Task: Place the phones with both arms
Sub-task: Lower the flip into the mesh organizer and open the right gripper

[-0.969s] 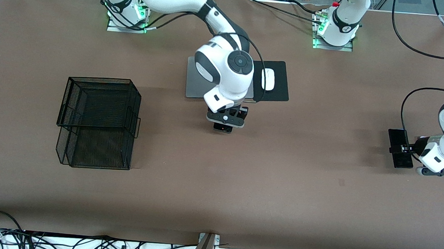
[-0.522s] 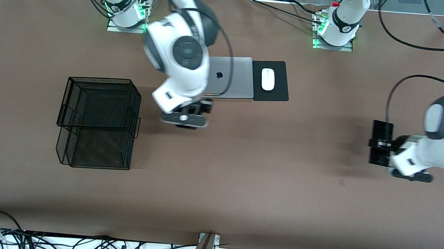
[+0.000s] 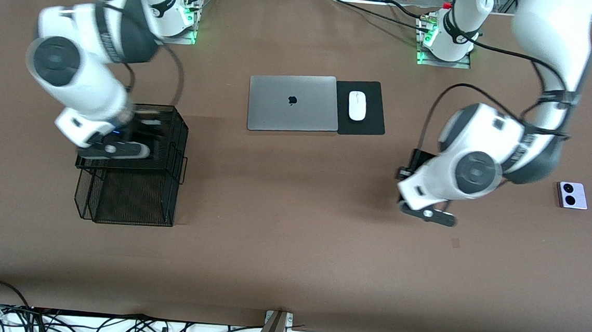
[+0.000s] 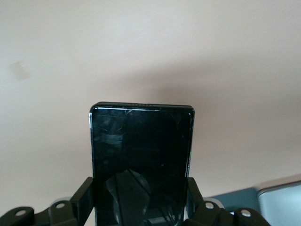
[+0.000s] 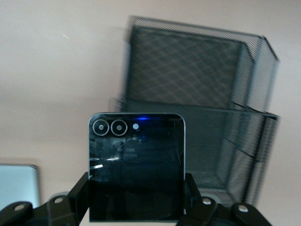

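My right gripper (image 3: 139, 135) is over the upper tier of the black mesh basket (image 3: 134, 107), shut on the small squarish black phone (image 5: 136, 165) held flat between its fingers (image 5: 80, 197). My left gripper (image 3: 409, 173) is up over bare table between the laptop and the left arm's end, shut on the long slim black slab phone (image 4: 141, 160), which shows as a dark edge in the front view (image 3: 422, 157). The lilac-white phone (image 3: 572, 195) with two black circles lies flat on the table at the left arm's end.
A closed silver laptop (image 3: 292, 103) and a white mouse (image 3: 357, 105) on a black pad (image 3: 369, 124) lie between the arm bases. The two-tier basket also shows in the right wrist view (image 5: 197, 89). Brown table (image 3: 290, 249) stretches toward the front camera.
My right arm swung from in front of the laptop to over the basket, carrying the small black phone. My left arm carried the long phone toward the middle, uncovering the lilac-white phone.
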`<state>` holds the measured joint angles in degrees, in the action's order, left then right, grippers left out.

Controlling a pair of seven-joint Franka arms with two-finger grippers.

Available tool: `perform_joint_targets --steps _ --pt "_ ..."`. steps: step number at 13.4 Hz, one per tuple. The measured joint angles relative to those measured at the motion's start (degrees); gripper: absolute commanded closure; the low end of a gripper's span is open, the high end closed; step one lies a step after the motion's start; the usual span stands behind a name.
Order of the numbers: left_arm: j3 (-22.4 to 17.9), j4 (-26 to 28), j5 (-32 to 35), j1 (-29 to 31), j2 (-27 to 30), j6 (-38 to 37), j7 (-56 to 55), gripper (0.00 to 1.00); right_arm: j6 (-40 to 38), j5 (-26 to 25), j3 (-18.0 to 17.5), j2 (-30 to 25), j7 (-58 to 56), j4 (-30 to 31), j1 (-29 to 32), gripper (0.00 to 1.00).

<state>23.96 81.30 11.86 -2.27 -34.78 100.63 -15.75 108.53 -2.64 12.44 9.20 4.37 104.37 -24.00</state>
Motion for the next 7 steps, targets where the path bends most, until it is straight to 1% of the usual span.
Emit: perform_joint_targets --steps 1,3,4,5,7 --pt "-0.02 0.01 -0.15 -2.2 -1.06 2.6 -3.34 0.67 2.21 0.11 3.16 -2.11 -3.66 4.25 0.06 1.0" --pt "-0.11 0.03 -1.76 -5.51 -4.03 9.89 -10.53 0.67 7.61 0.67 8.2 -3.76 -9.32 10.45 0.14 1.0" --pt "-0.14 0.04 -3.0 -6.68 -5.75 13.9 -13.41 0.67 10.22 1.31 9.72 -3.65 -10.63 12.91 0.17 1.0" --pt "-0.17 0.02 -3.82 -7.76 -7.42 17.05 -16.19 0.67 12.3 1.79 10.5 -3.17 -11.08 14.85 0.16 1.0" --pt "-0.18 -0.03 -4.08 -9.45 -9.78 20.56 -20.9 0.66 14.89 3.08 10.97 -1.08 -11.1 16.54 0.15 1.0"
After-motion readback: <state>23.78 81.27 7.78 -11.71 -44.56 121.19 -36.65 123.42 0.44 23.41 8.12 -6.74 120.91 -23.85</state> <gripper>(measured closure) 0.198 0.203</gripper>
